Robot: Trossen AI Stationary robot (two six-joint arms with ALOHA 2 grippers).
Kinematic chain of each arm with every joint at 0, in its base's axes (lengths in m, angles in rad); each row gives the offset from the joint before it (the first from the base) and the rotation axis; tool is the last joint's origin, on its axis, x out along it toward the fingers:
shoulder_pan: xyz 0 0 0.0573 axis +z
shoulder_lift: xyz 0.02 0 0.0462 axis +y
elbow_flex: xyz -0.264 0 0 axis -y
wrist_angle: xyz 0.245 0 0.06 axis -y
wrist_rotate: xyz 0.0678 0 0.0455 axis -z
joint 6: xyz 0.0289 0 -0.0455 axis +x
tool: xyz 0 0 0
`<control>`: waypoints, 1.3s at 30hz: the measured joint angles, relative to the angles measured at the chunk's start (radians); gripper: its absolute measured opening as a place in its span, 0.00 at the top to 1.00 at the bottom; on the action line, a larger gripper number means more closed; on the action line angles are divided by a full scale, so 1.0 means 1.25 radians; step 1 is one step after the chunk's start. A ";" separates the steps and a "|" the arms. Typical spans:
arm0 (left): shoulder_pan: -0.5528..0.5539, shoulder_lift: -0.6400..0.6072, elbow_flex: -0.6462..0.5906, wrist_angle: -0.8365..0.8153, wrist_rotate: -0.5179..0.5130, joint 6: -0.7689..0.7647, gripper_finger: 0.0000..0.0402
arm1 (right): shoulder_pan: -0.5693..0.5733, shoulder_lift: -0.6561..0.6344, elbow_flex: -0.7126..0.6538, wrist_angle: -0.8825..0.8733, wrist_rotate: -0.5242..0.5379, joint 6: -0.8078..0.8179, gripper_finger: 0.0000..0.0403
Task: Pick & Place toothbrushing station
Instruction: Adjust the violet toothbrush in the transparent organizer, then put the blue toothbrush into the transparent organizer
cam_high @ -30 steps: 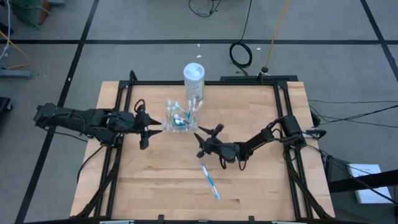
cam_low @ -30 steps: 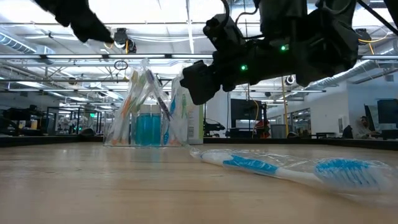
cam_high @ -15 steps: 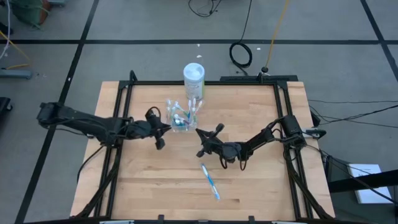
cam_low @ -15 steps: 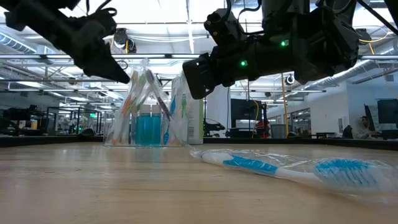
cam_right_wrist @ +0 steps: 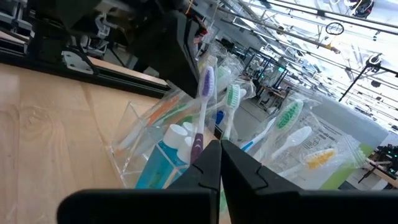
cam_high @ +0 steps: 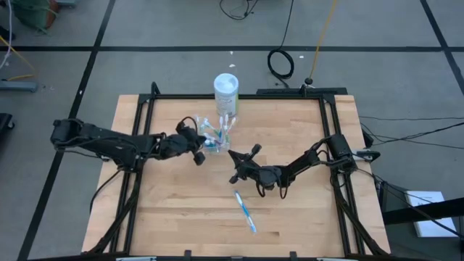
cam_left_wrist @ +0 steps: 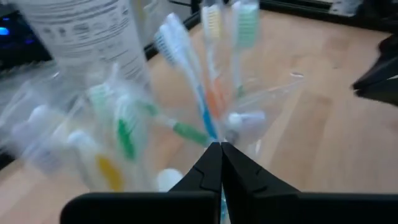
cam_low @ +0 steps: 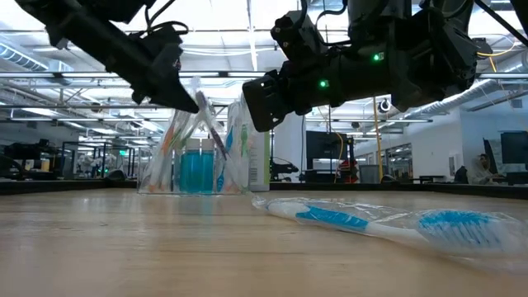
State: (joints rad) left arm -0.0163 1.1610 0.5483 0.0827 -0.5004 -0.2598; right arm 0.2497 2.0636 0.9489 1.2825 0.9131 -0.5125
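high view: left gripper (cam_high: 197, 147) at clear cup (cam_high: 210, 138)

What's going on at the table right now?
The left gripper is right at the clear cup of toothbrushes near the table's back edge, its fingers shut. The right gripper, fingers also shut, hovers just in front of the cup and holds nothing. One wrapped blue toothbrush lies alone on the table nearer the front. A white bottle stands behind the cup.

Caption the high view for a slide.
Left gripper at the toothbrush cup; right gripper waits beside a loose toothbrush.
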 joint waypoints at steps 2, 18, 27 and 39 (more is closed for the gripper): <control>0.004 0.000 0.014 -0.004 0.026 0.011 0.99 | 0.000 0.000 0.000 0.000 0.000 0.001 1.00; 0.064 0.118 0.139 0.003 0.136 0.003 0.99 | -0.046 0.001 0.029 -0.049 -0.324 0.212 1.00; 0.065 0.214 0.235 -0.020 0.170 0.058 0.99 | -0.099 0.001 0.070 -0.188 -0.250 0.281 1.00; 0.023 0.154 0.299 -0.181 0.082 0.084 0.98 | -0.056 0.001 0.069 -0.156 0.006 0.167 1.00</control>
State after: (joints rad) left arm 0.0126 1.3534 0.9215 -0.1434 -0.3974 -0.1547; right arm 0.1799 2.0651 1.0348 1.0870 0.9211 -0.3033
